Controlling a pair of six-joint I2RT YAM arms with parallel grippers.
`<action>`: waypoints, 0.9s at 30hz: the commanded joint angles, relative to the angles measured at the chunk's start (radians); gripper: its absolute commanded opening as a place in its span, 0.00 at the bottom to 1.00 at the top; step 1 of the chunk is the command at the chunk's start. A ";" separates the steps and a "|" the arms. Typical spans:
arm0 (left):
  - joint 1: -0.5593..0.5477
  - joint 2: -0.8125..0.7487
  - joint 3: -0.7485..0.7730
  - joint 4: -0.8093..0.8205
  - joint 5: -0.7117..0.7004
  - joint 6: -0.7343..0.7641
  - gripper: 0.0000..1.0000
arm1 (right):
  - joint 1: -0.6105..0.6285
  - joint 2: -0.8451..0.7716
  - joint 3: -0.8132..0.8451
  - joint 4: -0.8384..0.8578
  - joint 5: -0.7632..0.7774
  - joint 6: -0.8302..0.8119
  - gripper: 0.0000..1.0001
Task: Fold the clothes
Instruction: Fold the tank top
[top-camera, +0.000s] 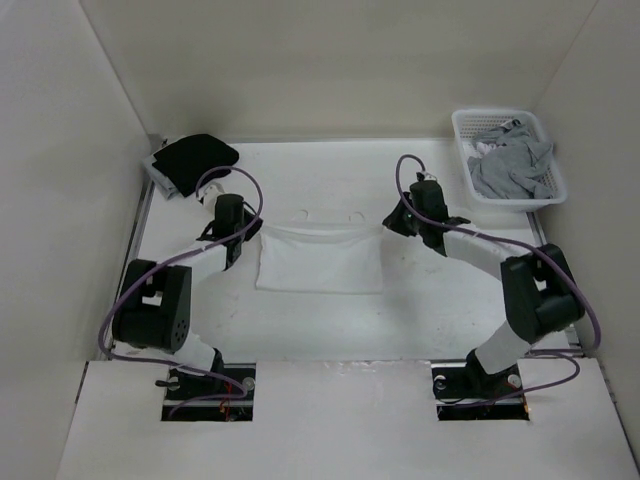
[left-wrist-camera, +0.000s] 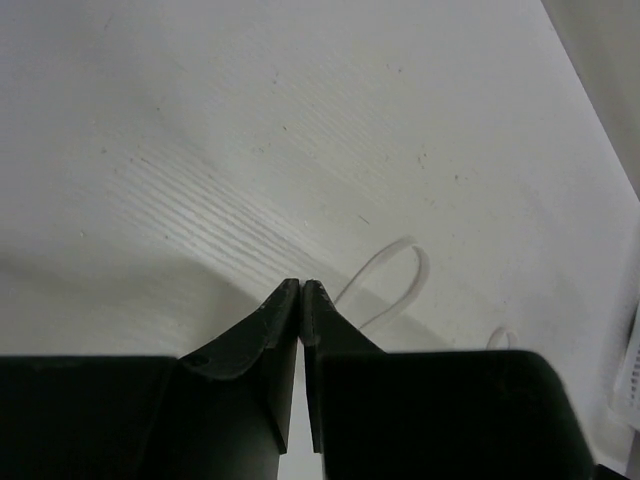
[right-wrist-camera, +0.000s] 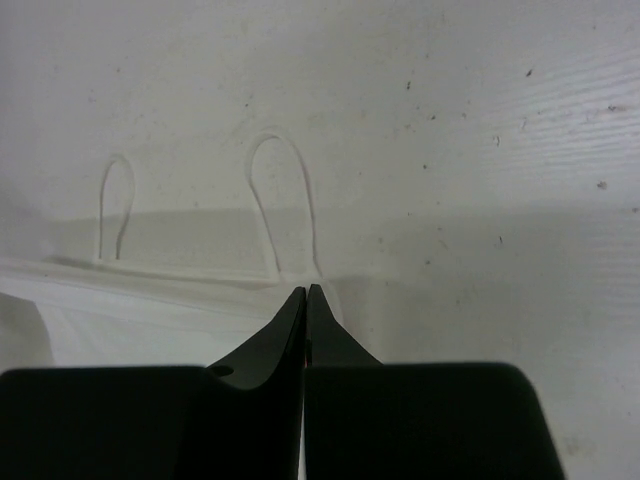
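The white tank top (top-camera: 320, 262) lies folded into a flat band in the middle of the table, with its two narrow straps (top-camera: 352, 215) poking out on the far side. My left gripper (top-camera: 243, 238) sits at the band's far left corner. In the left wrist view its jaws (left-wrist-camera: 301, 285) are pressed together at the cloth's edge (left-wrist-camera: 120, 310), with one strap loop (left-wrist-camera: 408, 243) just ahead to the right. My right gripper (top-camera: 408, 222) is at the far right corner, shut (right-wrist-camera: 307, 290) on the cloth's corner (right-wrist-camera: 150, 310) below a strap loop (right-wrist-camera: 282, 140).
A white basket (top-camera: 460, 122) at the back right holds a crumpled grey garment (top-camera: 510, 165). A black garment (top-camera: 195, 160) lies at the back left corner. White walls close in the table on three sides.
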 joint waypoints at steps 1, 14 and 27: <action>0.028 0.050 0.065 0.131 0.010 0.000 0.07 | -0.017 0.090 0.081 0.118 -0.026 0.000 0.00; 0.008 -0.150 -0.178 0.104 -0.052 0.051 0.33 | 0.030 -0.090 -0.130 0.186 0.093 0.036 0.47; -0.108 -0.665 -0.432 -0.352 -0.020 0.037 0.35 | 0.180 -0.403 -0.537 0.193 0.119 0.134 0.21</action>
